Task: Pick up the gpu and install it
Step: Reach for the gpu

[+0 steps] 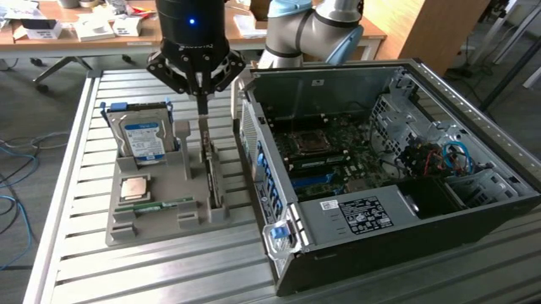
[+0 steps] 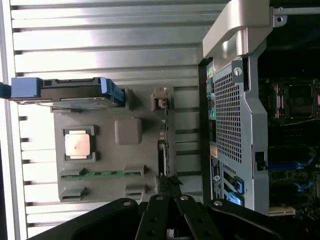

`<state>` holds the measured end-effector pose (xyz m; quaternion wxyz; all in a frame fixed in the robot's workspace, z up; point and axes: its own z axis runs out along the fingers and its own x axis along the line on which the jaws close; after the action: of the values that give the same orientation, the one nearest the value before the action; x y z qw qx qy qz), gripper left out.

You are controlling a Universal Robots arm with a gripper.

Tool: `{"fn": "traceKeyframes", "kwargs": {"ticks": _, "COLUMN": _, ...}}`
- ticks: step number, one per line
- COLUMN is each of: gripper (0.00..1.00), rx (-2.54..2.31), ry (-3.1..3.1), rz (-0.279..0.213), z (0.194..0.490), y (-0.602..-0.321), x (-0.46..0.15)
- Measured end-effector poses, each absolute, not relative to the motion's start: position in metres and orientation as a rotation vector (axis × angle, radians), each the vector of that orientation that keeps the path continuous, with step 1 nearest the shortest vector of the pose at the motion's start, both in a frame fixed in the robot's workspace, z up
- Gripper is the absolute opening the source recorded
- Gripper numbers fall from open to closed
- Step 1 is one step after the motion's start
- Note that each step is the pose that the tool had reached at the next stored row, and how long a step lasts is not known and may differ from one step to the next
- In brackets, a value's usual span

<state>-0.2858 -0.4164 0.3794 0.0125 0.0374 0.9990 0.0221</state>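
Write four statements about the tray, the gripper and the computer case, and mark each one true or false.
1. The gpu stands on edge in the grey tray. True.
2. The gripper hangs wide open over the hard drive. False: it is shut on the gpu's upper end.
3. The computer case lies open, with its motherboard showing. True.
4. The hard drive sits inside the case. False: it stands in the tray, beside the gpu.
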Motion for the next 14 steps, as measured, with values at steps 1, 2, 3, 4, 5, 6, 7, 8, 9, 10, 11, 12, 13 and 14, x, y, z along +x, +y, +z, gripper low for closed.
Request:
{"fn": "traceKeyframes", "kwargs": {"ticks": 1, "gripper": 0.11, "rx": 0.117, "ry": 3.114, "rz": 0.069, "z": 0.3794, "y": -0.4173, "x": -0.2862}}
{"fn": "traceKeyframes", "kwargs": {"ticks": 2, "gripper": 0.11, "rx": 0.117, "ry": 3.114, "rz": 0.069, "z": 0.3794, "y": -0.4179, "x": -0.2866}}
{"fn": "traceKeyframes", "kwargs": {"ticks": 3, "gripper": 0.11, "rx": 0.117, "ry": 3.114, "rz": 0.069, "z": 0.3794, "y": -0.4183, "x": -0.2868}}
{"fn": "traceKeyframes", "kwargs": {"ticks": 4, "gripper": 0.11, "rx": 0.117, "ry": 3.114, "rz": 0.069, "z": 0.3794, "y": -0.4188, "x": -0.2870}}
{"fn": "traceKeyframes", "kwargs": {"ticks": 5, "gripper": 0.11, "rx": 0.116, "ry": 3.114, "rz": 0.069, "z": 0.3794, "y": -0.4195, "x": -0.2872}}
{"fn": "traceKeyframes", "kwargs": {"ticks": 6, "gripper": 0.11, "rx": 0.116, "ry": 3.114, "rz": 0.069, "z": 0.3794, "y": -0.4203, "x": -0.2875}}
{"fn": "traceKeyframes", "kwargs": {"ticks": 7, "gripper": 0.11, "rx": 0.117, "ry": 3.114, "rz": 0.069, "z": 0.3793, "y": -0.4211, "x": -0.2878}}
{"fn": "traceKeyframes", "kwargs": {"ticks": 8, "gripper": 0.11, "rx": 0.117, "ry": 3.114, "rz": 0.069, "z": 0.3794, "y": -0.4220, "x": -0.2881}}
{"fn": "traceKeyframes", "kwargs": {"ticks": 9, "gripper": 0.11, "rx": 0.117, "ry": 3.114, "rz": 0.069, "z": 0.3794, "y": -0.4229, "x": -0.2884}}
{"fn": "traceKeyframes", "kwargs": {"ticks": 10, "gripper": 0.11, "rx": 0.117, "ry": 3.114, "rz": 0.069, "z": 0.3794, "y": -0.4239, "x": -0.2888}}
{"fn": "traceKeyframes", "kwargs": {"ticks": 11, "gripper": 0.11, "rx": 0.117, "ry": 3.114, "rz": 0.069, "z": 0.3793, "y": -0.4246, "x": -0.2890}}
{"fn": "traceKeyframes", "kwargs": {"ticks": 12, "gripper": 0.11, "rx": 0.117, "ry": 3.114, "rz": 0.069, "z": 0.3793, "y": -0.4249, "x": -0.2892}}
{"fn": "traceKeyframes", "kwargs": {"ticks": 13, "gripper": 0.11, "rx": 0.117, "ry": 3.114, "rz": 0.069, "z": 0.3794, "y": -0.4249, "x": -0.2892}}
{"fn": "traceKeyframes", "kwargs": {"ticks": 14, "gripper": 0.11, "rx": 0.117, "ry": 3.114, "rz": 0.069, "z": 0.3793, "y": -0.4249, "x": -0.2892}}
